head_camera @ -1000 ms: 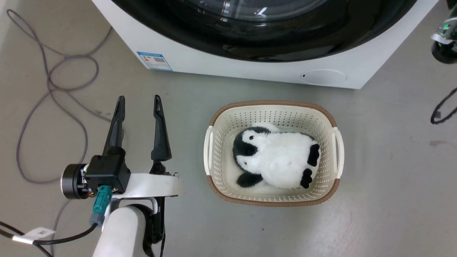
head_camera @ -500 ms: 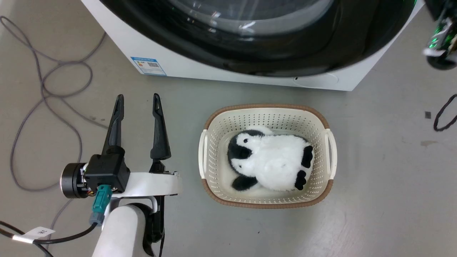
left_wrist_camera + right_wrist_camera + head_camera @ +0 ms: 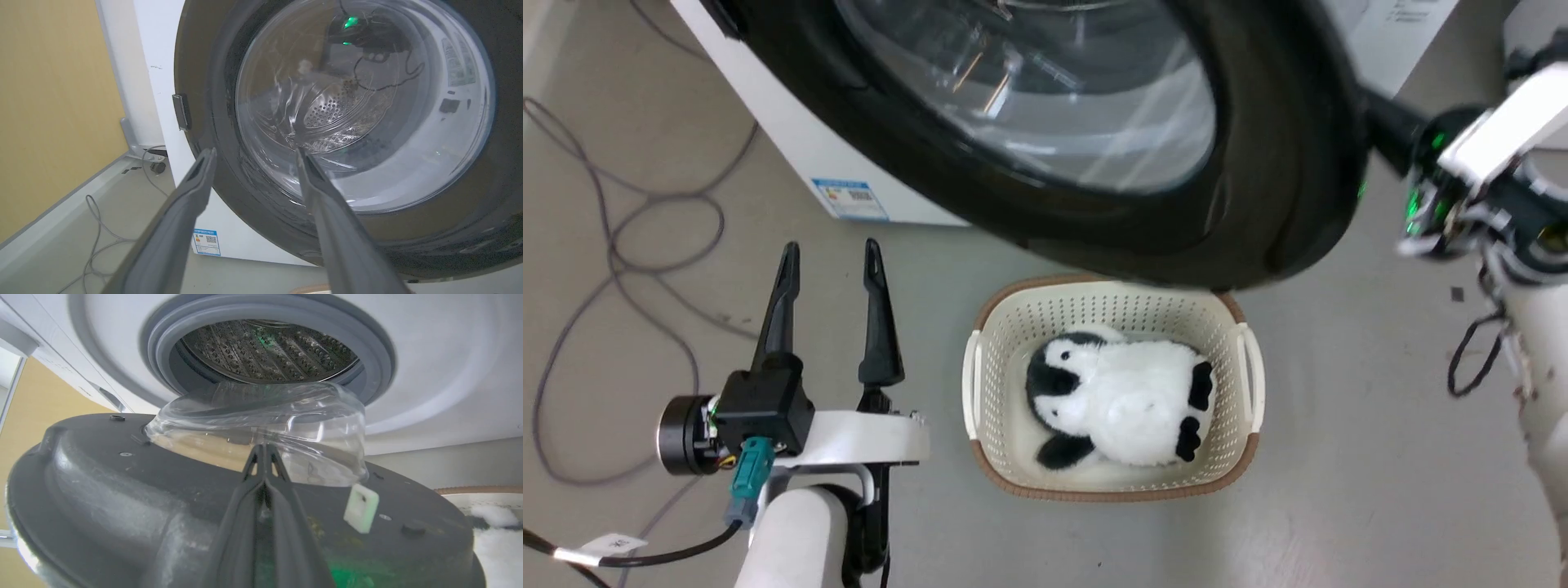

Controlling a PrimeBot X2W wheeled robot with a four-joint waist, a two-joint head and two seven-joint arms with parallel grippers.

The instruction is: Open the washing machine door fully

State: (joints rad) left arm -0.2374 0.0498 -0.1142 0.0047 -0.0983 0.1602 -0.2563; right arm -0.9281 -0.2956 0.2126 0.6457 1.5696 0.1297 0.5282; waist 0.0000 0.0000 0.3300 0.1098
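Left of the basket (image 3: pixel 1112 492), the left pincer (image 3: pixel 831 245) is hovering over the floor (image 3: pixel 1347 498), its fingers standing wide apart and holding nothing. Beyond the basket and to its left, the washer (image 3: pixel 784 139) is showing its white front and a blue label (image 3: pixel 849 198). In the basket a plush penguin (image 3: pixel 1123 400) is lying on its back. Above the basket's far rim the door (image 3: pixel 1282 163) is standing partly open, its glossy black ring and glass bowl overhanging that rim. The left wrist view is looking between its own fingers at the door's outer face. Right of the basket and higher, the right arm is reaching in behind the door's free edge. In the right wrist view the right pincer (image 3: pixel 263 451) is lying across the door's dark inner rim with its fingers pressed together, tips pointing at the bowl. I cannot tell whether they are touching it. Beyond, the drum (image 3: pixel 265 347) and grey gasket (image 3: pixel 163 339) are showing.
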